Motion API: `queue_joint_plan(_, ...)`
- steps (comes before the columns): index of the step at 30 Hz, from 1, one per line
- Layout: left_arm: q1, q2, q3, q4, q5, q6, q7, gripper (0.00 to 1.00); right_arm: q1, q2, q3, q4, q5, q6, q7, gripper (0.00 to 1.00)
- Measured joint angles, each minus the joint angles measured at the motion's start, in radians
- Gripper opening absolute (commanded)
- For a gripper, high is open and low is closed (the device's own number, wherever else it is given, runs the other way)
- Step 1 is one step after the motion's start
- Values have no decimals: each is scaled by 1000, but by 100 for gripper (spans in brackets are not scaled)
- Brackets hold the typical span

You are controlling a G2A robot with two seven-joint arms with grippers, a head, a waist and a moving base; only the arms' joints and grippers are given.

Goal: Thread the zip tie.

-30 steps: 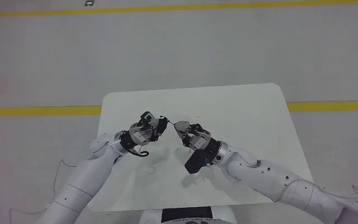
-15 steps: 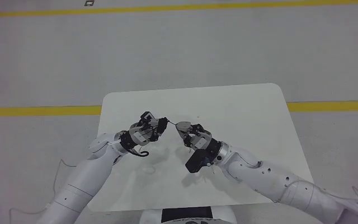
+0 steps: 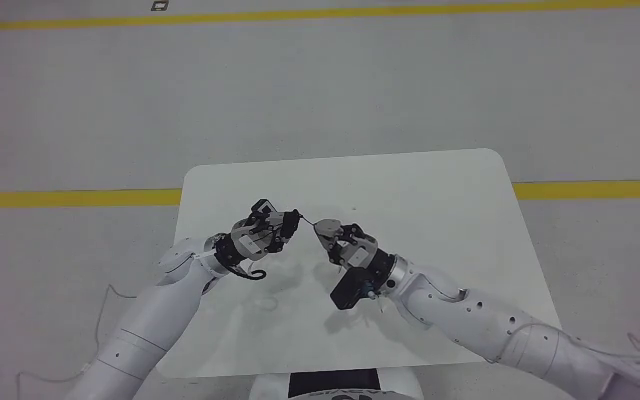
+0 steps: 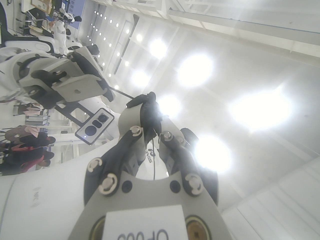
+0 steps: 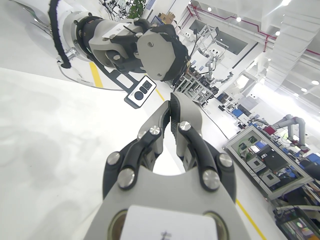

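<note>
Strand stretched between two clenched tools above the table; the right one has eased back a little.

Top view: the left tool grips one end of the zip tie and has not shifted; the right tool, pinching the other end, has slid slightly toward the robot, widening the gap above the table. Left wrist view: the tie bunches black at the left tool's tips; a thin strand runs across to the right tool. Right wrist view: the right tool's pads press together, the strand between them too fine to see; the small retreat reads as pulling or re-aiming, with threading not visibly finished.
</note>
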Motion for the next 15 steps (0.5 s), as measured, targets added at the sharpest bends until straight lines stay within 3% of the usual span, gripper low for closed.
queue_joint_plan(15,0,0,0,0,0,0,0,0,19,-2,-30,6,0,0,9,0)
